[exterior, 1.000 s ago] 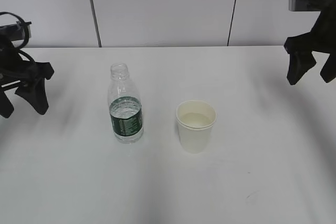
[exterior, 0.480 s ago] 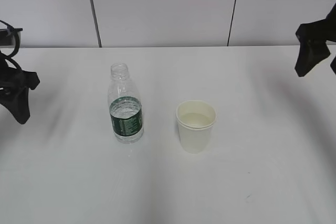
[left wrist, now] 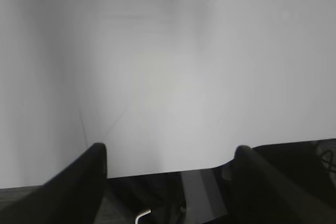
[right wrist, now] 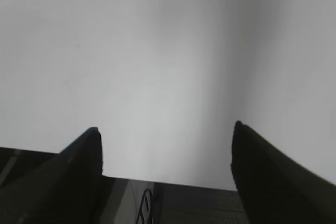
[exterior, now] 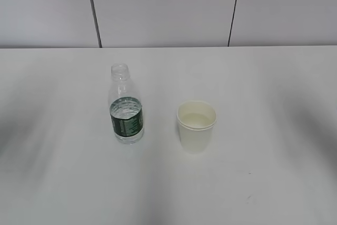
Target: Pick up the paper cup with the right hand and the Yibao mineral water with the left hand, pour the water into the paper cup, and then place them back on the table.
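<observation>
- The left hand (left wrist: 168, 182) has its jaws spread wide with nothing between them; its wrist view shows bare white worktop (left wrist: 173, 66) beyond the two dark fingers, and the worktop's edge with a dark area and cables past it.
- The right hand (right wrist: 165, 156) is the same: jaws parted and empty above plain white surface.
- Neither arm shows in the exterior view, so both stand well away from the things.
- The Yibao mineral water (exterior: 126, 106) stands upright and capless, left of centre, with water up to about the top of its green label.
- The paper cup (exterior: 196, 126) stands upright just to its right, apart from it, and seems to hold liquid.
- To my eye both are set down and released; what remains is keeping the arms clear of them.
- Nothing else lies on the worktop near the two things. Behind it is only a pale panelled wall (exterior: 163, 9).
</observation>
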